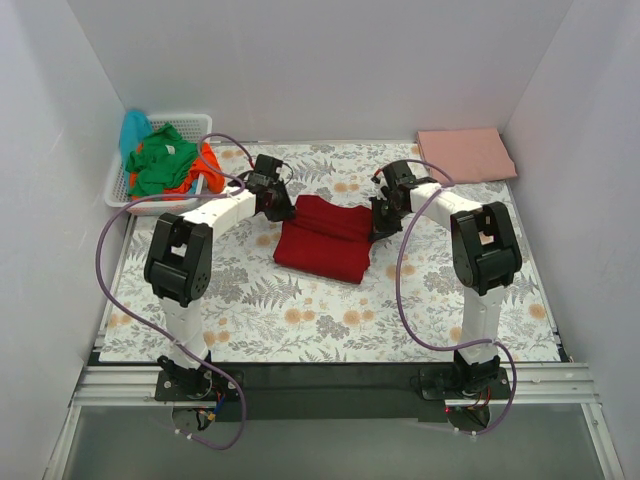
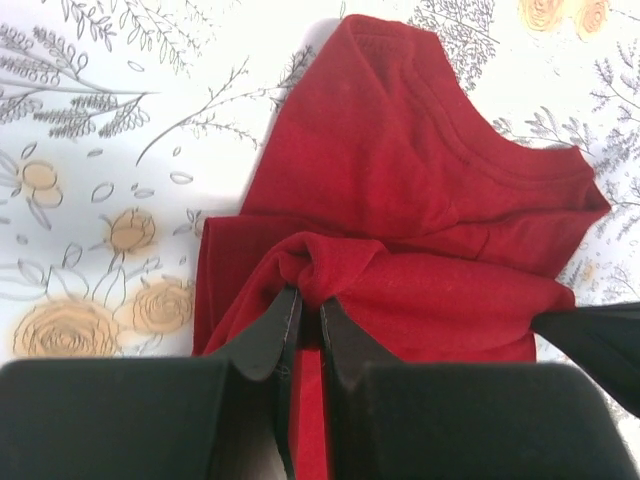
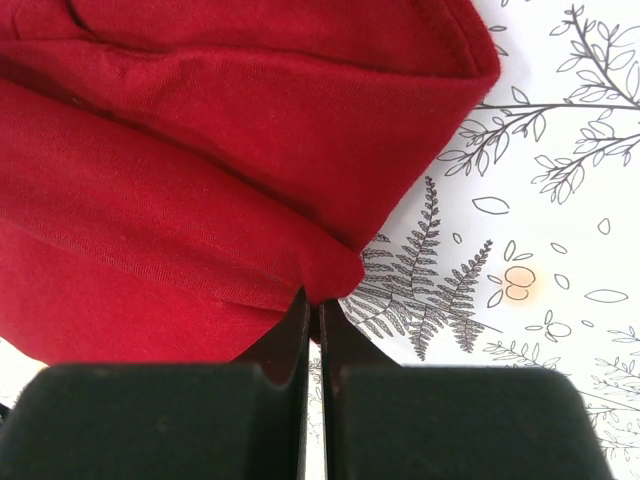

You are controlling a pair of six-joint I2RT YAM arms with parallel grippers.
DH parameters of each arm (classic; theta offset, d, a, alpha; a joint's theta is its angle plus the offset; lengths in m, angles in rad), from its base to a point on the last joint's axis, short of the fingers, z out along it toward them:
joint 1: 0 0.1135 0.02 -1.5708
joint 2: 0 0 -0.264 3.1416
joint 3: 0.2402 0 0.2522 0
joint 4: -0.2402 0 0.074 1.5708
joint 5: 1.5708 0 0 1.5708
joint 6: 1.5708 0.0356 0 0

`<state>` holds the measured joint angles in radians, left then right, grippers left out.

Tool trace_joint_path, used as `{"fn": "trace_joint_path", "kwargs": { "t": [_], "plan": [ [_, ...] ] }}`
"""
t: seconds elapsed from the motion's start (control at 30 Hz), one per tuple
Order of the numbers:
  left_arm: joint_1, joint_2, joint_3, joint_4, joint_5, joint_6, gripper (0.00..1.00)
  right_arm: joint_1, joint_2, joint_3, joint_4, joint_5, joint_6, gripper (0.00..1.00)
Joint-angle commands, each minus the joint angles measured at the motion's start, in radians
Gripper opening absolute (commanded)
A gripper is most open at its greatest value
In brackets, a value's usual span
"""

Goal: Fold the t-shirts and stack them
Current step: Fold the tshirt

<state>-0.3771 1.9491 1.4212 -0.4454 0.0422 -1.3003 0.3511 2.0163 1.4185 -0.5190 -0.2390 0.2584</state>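
Note:
A dark red t-shirt (image 1: 325, 236) lies partly folded in the middle of the flowered table cover. My left gripper (image 1: 283, 206) is at its left edge, shut on a bunched fold of the red cloth (image 2: 330, 270). At the shirt's right edge my right gripper (image 1: 380, 226) is shut on a corner of the same t-shirt (image 3: 335, 280). The neck opening (image 2: 480, 150) shows in the left wrist view. A folded salmon pink t-shirt (image 1: 465, 154) lies at the back right. Green (image 1: 160, 160), orange (image 1: 205, 165) and turquoise (image 1: 133, 128) t-shirts fill the basket.
A white lattice basket (image 1: 120, 185) stands at the back left corner beside the left arm's elbow. White walls close in the table on three sides. Purple cables loop from both arms over the cover.

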Motion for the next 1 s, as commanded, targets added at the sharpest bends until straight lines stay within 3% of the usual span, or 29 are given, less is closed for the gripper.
{"fn": "trace_joint_path", "kwargs": {
  "t": [0.0,0.17,0.3,0.47,0.53,0.57,0.7,0.87,0.97],
  "plan": [
    [0.015,0.048,0.018,0.057,-0.064,0.027,0.0,-0.018,-0.014,-0.035,-0.003,0.053,-0.021,0.01],
    [0.014,0.086,0.03,0.07,-0.123,0.015,0.0,-0.021,-0.033,-0.039,0.008,0.064,-0.015,0.01],
    [0.014,0.085,0.035,0.085,-0.143,0.009,0.1,-0.024,-0.059,-0.023,0.007,0.076,-0.016,0.05],
    [0.014,0.045,0.028,0.1,-0.125,0.019,0.33,-0.018,-0.094,-0.004,0.005,0.049,-0.027,0.27],
    [0.012,-0.001,0.012,0.099,-0.104,0.019,0.44,-0.015,-0.134,-0.003,0.005,0.059,-0.038,0.31],
    [0.009,-0.021,0.002,0.099,-0.1,0.018,0.55,-0.012,-0.149,-0.001,0.005,0.067,-0.041,0.34],
    [-0.003,-0.181,-0.068,0.096,-0.12,0.001,0.69,0.028,-0.24,0.008,0.01,0.116,-0.07,0.42],
    [-0.028,-0.352,-0.233,0.086,-0.151,-0.039,0.7,0.097,-0.292,-0.018,0.054,0.058,-0.133,0.41],
    [-0.04,-0.401,-0.317,0.088,-0.124,-0.059,0.51,0.156,-0.278,-0.032,0.099,-0.003,-0.15,0.36]
  ]
}}
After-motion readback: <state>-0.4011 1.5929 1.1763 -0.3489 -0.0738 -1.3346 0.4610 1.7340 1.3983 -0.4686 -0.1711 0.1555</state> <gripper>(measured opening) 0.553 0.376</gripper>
